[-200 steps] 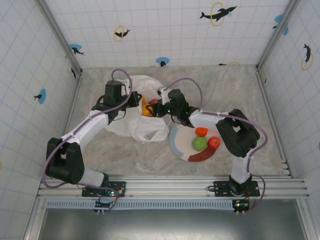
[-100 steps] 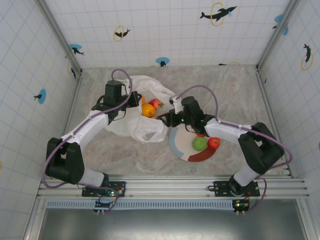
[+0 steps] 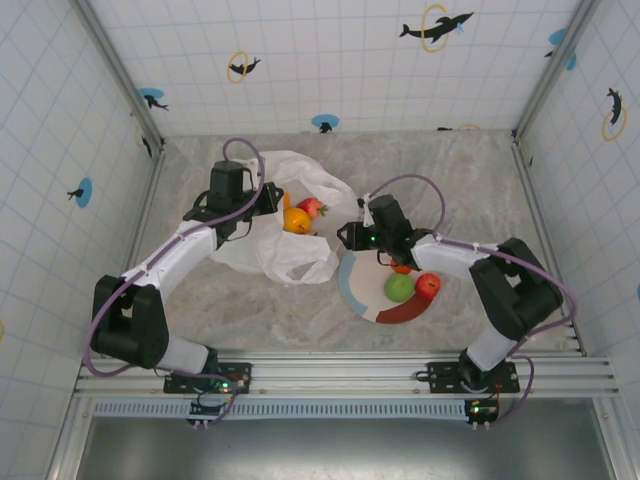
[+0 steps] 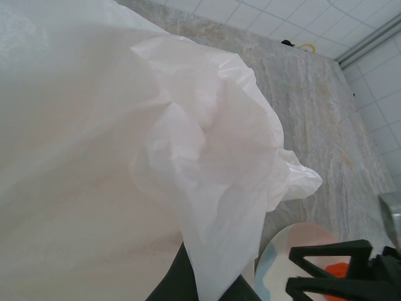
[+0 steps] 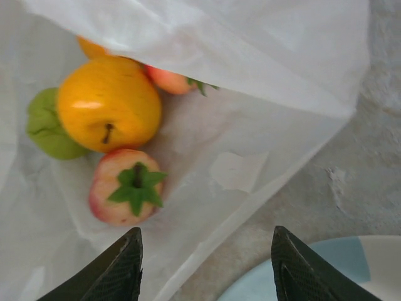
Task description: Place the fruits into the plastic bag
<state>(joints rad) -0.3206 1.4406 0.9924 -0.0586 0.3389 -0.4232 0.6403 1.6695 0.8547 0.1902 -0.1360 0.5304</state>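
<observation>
The plastic bag lies wrinkled left of the middle, with its mouth facing right. My left gripper is shut on the bag's upper edge and holds it up; white film drapes over its dark fingers. Inside the bag lie an orange fruit, a pink-red fruit with a green leaf cap, a green fruit and a red one. My right gripper stands open and empty just outside the mouth, over the plate's left edge. A green apple, a red apple and an orange sit on the plate.
The round pink, grey and red plate lies right of the bag, under my right forearm. Tiled walls close in the marbled table on three sides. Bare table stretches behind the plate and at the front left.
My right gripper has drawn back to the right, out of the bag's mouth toward the plate, and its jaws have narrowed. The orange and red fruits now lie uncovered in the bag. The left arm holds still.
</observation>
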